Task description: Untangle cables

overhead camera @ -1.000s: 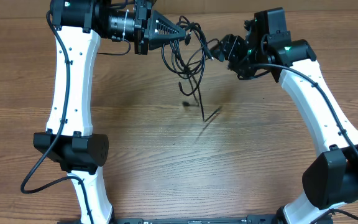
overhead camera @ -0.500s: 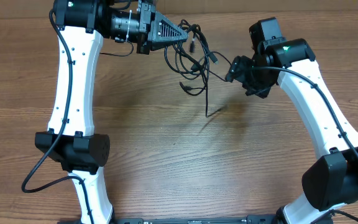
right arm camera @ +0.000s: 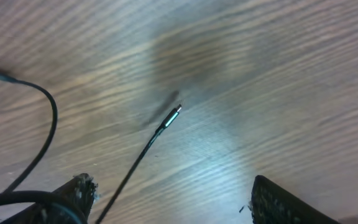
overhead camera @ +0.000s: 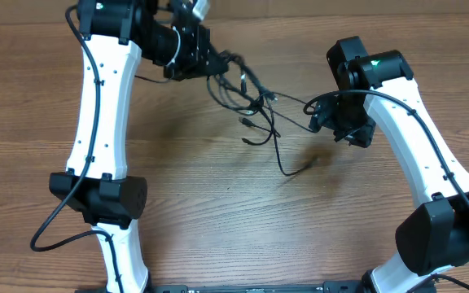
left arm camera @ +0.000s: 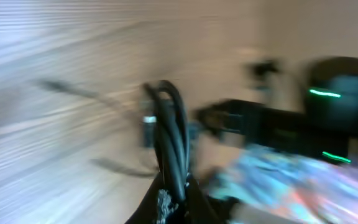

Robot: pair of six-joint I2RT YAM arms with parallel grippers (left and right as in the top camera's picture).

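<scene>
The cables [overhead camera: 255, 106] are a loose tangle of thin black cords hanging above the back middle of the table. My left gripper [overhead camera: 212, 63] is shut on several strands at the tangle's upper left. The blurred left wrist view shows those strands [left arm camera: 169, 124] pinched between the fingers [left arm camera: 173, 199]. One cord trails down to the wood near the middle [overhead camera: 287, 171]. My right gripper [overhead camera: 332, 122] is at the tangle's right side with its jaws [right arm camera: 171, 180] wide open. A cord drapes over its left finger, and a silvery plug end [right arm camera: 174, 112] hangs in front of it.
The wooden table [overhead camera: 218, 212] runs under both arms. The white left arm [overhead camera: 96, 122] and right arm [overhead camera: 418, 138] stand at the sides, with thicker black robot wires along them. The blurred left wrist view also shows the right arm [left arm camera: 334, 93].
My left gripper has swung round and lowered the tangle toward the front. My right gripper has moved down and toward the front. The trailing cord end has shifted right.
</scene>
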